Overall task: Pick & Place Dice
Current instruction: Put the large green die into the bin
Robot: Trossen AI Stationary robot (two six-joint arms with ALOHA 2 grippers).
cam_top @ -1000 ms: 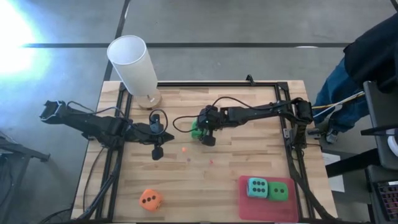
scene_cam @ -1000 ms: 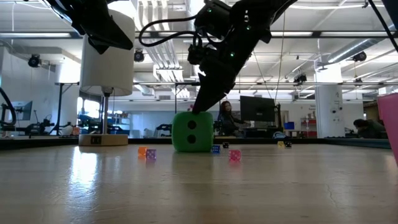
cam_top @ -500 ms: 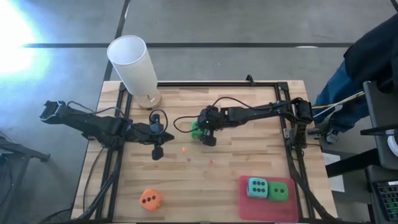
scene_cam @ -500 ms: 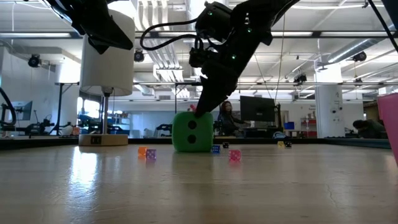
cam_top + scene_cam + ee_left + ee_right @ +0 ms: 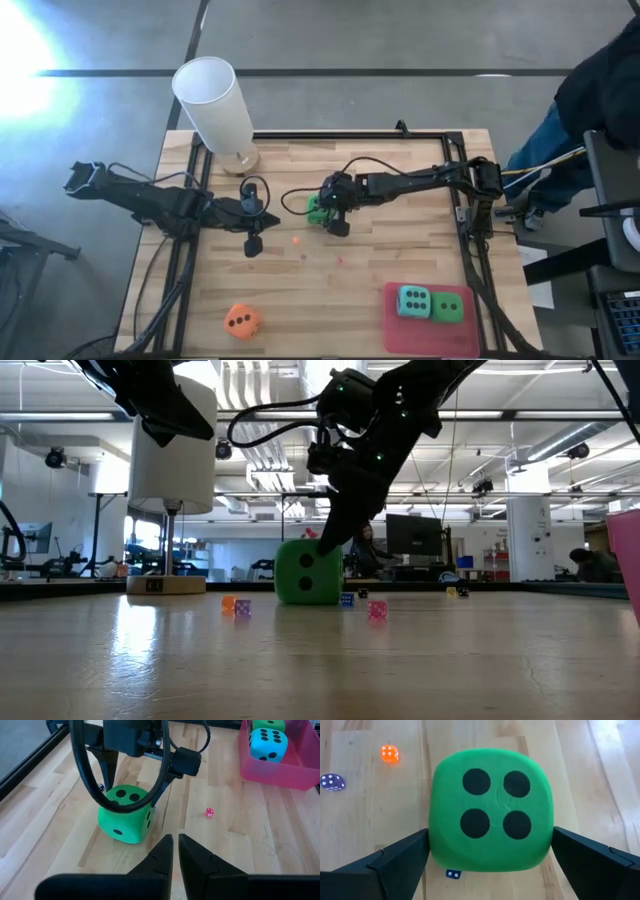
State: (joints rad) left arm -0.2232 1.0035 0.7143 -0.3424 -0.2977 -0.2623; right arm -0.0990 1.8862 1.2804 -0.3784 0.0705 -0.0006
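The right gripper (image 5: 325, 213) hangs over the middle of the table (image 5: 380, 255) with its fingers spread wide, one on each side of a green die (image 5: 491, 823); in the right wrist view both dark fingers (image 5: 390, 865) flank the cube, and whether they touch it cannot be told. This die is a bright green, soft-looking cube with rounded corners; its upper face shows four dark pips, and the left wrist view shows two pips on one side face and one on another. It sits flat on the wood near the table's centre. The right arm (image 5: 420, 180) reaches in from the right edge, stretched low and nearly straight, its wrist bent down onto the die. The left gripper (image 5: 252, 225) waits just to the left of the die, fingers pressed together, its arm folded in from the left edge. In a pink tray (image 5: 400, 328) at the near right corner lie a teal die (image 5: 414, 301) and a second green die (image 5: 448, 308) side by side; an orange die (image 5: 241, 321) lies apart near the front left. A tall white cylinder (image 5: 215, 100) stands at the back left. From above, the gripper hides most of the central die, and a few tiny coloured dice (image 5: 389, 753) scattered nearby are too small to read.
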